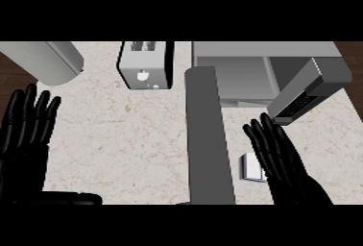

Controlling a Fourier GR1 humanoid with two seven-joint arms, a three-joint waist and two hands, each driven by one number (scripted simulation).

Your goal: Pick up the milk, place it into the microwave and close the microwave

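Kitchen setting. A pale, speckled stone-look counter (pixel 135 144) carries a silver toaster (pixel 145 65) with slots on top and a grey microwave (pixel 245 72), its door (pixel 306 91) swung open (keypad on the microwave's right side visible). Dark wood flooring (pixel 14 72) shows beyond the counter's left edge.

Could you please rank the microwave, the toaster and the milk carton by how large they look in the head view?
1. Microwave
2. Toaster
3. Milk carton, partly hidden by the right hand

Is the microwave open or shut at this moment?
Open: the microwave shows its bare cavity, and its door is swung out toward the front, on the left side.
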